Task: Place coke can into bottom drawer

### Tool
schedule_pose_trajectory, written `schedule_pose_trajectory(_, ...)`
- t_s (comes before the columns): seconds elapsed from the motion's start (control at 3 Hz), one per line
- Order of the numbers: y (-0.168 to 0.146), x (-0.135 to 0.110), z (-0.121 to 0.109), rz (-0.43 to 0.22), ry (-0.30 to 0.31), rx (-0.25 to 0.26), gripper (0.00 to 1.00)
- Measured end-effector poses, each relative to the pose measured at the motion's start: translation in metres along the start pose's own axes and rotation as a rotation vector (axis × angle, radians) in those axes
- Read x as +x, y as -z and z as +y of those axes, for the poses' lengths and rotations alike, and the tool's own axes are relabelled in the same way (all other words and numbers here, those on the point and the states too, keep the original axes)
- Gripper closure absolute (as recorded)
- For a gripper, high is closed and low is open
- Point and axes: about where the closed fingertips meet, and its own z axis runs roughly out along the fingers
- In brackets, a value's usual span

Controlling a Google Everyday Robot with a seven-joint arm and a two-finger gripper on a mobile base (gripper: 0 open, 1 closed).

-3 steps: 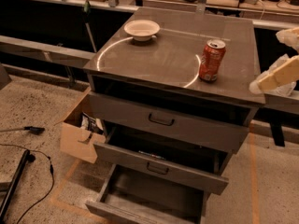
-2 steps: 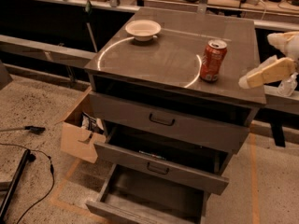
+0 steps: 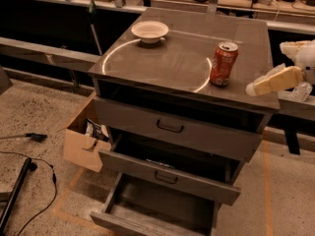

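Right now I see the small red aluminium coke can (image 3: 224, 64) standing upright on the smooth grey top of the three-drawer metal cabinet (image 3: 177, 63), near the top's right front corner. Its silver lid faces up, and it sits just at the right end of a pale curved streak of light on the surface.

My cream-coloured two-finger gripper (image 3: 268, 67) comes in from the right edge of the view, just beside the can at about its height but not touching it. Its lower finger (image 3: 273, 80) points left toward the can, out over the right front edge of the cabinet top. The fingers look spread apart, and I see nothing held between them.

The shallow grey bottom drawer (image 3: 157, 203) is pulled far out at the foot of the cabinet, and the plain grey inside that I can see holds nothing. The middle drawer with a dark handle (image 3: 167, 173) is pulled out part of the way above it, and the top drawer with a dark handle (image 3: 172, 127) stands out a little less.

A small round white bowl (image 3: 150, 31) sits at the back left of the cabinet top, well apart from the can. An open brown cardboard box (image 3: 83, 144) stands on the speckled floor against the cabinet's left side, and a black cable (image 3: 47, 200) lies on the floor further left.
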Motion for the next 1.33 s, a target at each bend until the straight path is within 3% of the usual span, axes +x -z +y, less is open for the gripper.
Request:
schedule_pose_trajectory(0.33,-0.016,0.006,-0.009,-0.056,-0.043,0.046,0.00)
schedule_pose_trajectory(0.67,-0.037,0.002,-0.017,-0.140,-0.070,0.058,0.00)
schedule_pose_trajectory(1.0,-0.062,-0.003,-0.020,-0.222,-0.087,0.039,0.00)
schedule_pose_trajectory(1.33,-0.088,-0.003,-0.024,-0.263,-0.069,0.020,0.00)
